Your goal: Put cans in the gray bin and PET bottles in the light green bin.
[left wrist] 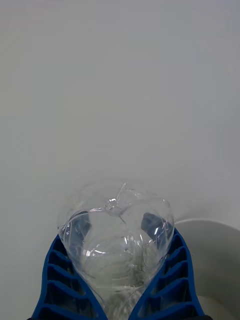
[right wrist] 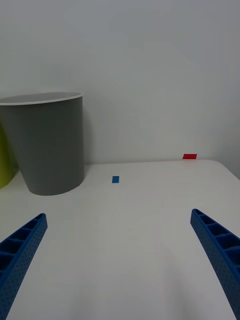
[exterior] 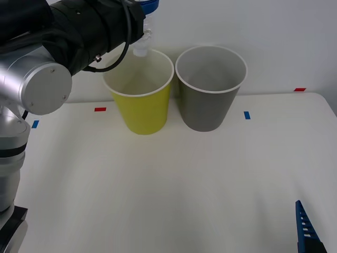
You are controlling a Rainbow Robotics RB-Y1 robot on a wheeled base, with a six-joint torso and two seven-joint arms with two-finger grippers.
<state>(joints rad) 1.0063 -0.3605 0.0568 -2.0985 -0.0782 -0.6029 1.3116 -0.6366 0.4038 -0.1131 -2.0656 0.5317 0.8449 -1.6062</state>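
White worktop [exterior: 158, 179] against a plain pale wall, a few red and blue tape marks along the far edge.

Front view: light green bin [exterior: 140, 99] and gray bin [exterior: 210, 87] stand side by side at the far edge, rims nearly touching, both upright. My left arm reaches over the green bin from the left; the left claw [exterior: 149, 6] sits at the top edge of the frame with the PET bottle [exterior: 142, 42] hanging cap-down above the bin's far rim. The tip of the right claw [exterior: 304, 227] is parked low at the near right corner.

Right wrist view: right claw [right wrist: 120, 260] spread wide, nothing between its fingers, gray bin [right wrist: 47, 145] ahead and a sliver of the green bin beside it.

Left wrist view: left claw [left wrist: 120, 295] closed around the clear bottle [left wrist: 117, 240], whose base faces the camera; the walls bulge under the squeeze.

Risk, my judgement: the bottle hangs over the rim's back edge rather than the centre. Released here, the cap could clip the rim and the bottle bounce out behind or toward the gray bin. A light bin could also tip if struck.
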